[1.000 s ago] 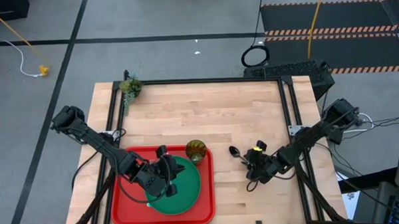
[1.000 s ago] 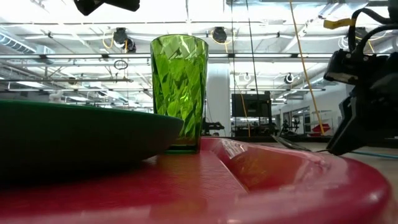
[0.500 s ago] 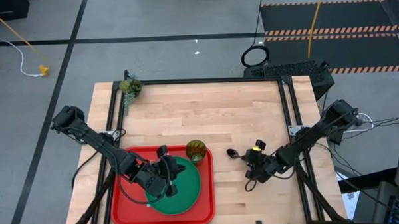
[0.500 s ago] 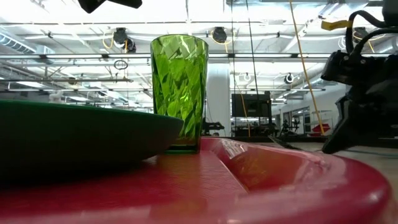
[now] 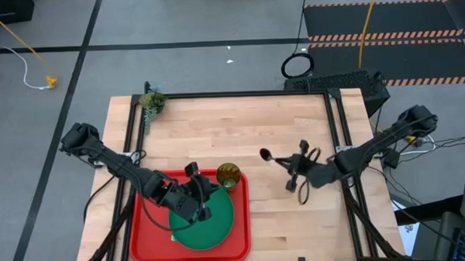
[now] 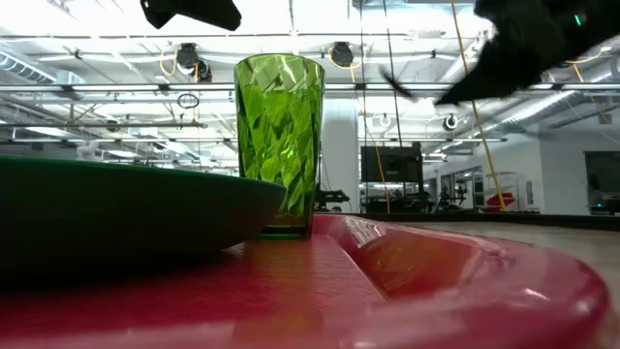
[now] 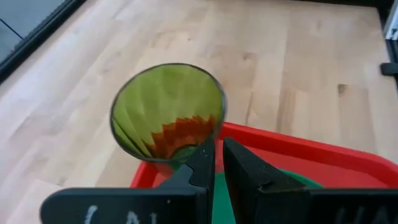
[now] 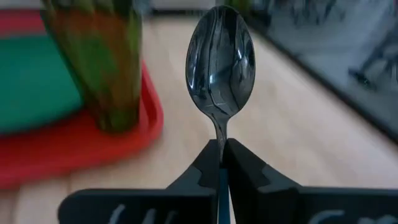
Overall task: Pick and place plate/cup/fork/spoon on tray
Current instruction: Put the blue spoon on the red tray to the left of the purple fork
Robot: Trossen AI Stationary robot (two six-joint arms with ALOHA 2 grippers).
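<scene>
Right wrist view, spoon: the spoon (image 8: 221,59) stands out forward from the right gripper (image 8: 221,163), its dark shiny bowl leading; the two fingers are closed on the slim stem just behind the bowl.

High view, spoon: the spoon (image 5: 271,158) is carried above bare wood to the right of the tray (image 5: 147,238), bowl end pointing toward the tray, apart from the table (image 5: 279,121).

Right gripper: clamped on the spoon, between the tray and the table's right rail (image 5: 299,168).

Tray contents: the plate (image 5: 216,224) lies in the tray's right half; the cup (image 5: 229,175) stands upright in the tray's far right corner, just beside the plate's rim.

Fork: not identifiable in any view.

Left gripper: hovering over the plate (image 5: 199,207), near the cup, fingers almost together with a thin gap and nothing visible between them (image 7: 217,163).

Step in hand: judged to be the carry of the spoon toward the tray.

Doing it well: keep the spoon level and high enough to pass over the raised rim; steer the bowl clear of the cup, which stands at the corner nearest the approach and would likely tip if brushed.

Placement: bare red shows chiefly left of the plate and along the near edge; the left arm lies across that side, so the near right strip looks the easier target.

Release: lower until the spoon nearly rests, then open; the grip is thin and far forward, so the handle may swing.
</scene>
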